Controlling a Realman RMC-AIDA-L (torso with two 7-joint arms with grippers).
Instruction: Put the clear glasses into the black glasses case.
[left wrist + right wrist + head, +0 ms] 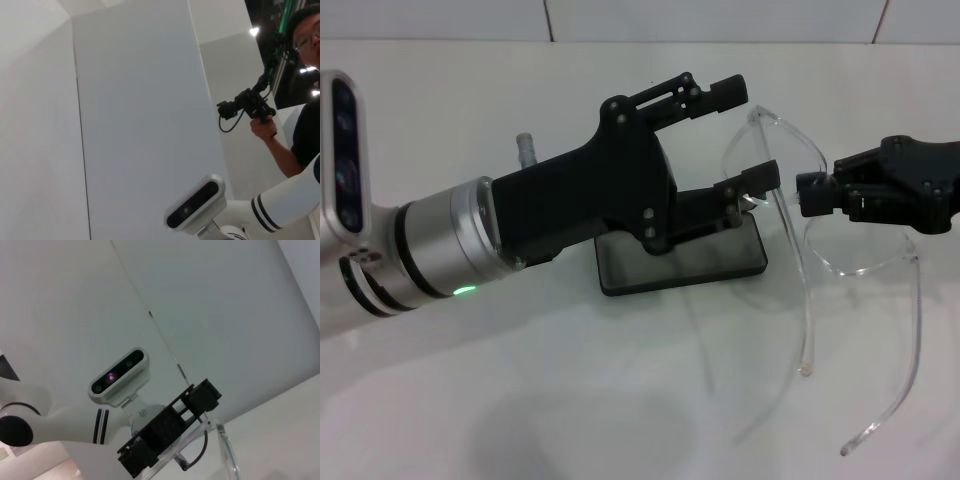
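The clear glasses (798,262) hang in the air between my two grippers, arms unfolded and pointing down toward the table's front. My right gripper (810,195) comes in from the right and is shut on the lens edge. My left gripper (745,135) reaches in from the left and is open, one finger above and one below the lens's left end, not closed on it. Under the left gripper the black glasses case (720,262) lies open on the white table, its grey inside partly hidden by the gripper. The right wrist view shows a piece of the glasses (227,452).
A small grey connector sticks out from my left arm. The left wrist view shows a white wall, a person (300,100) holding a device, and my right arm's camera (195,205).
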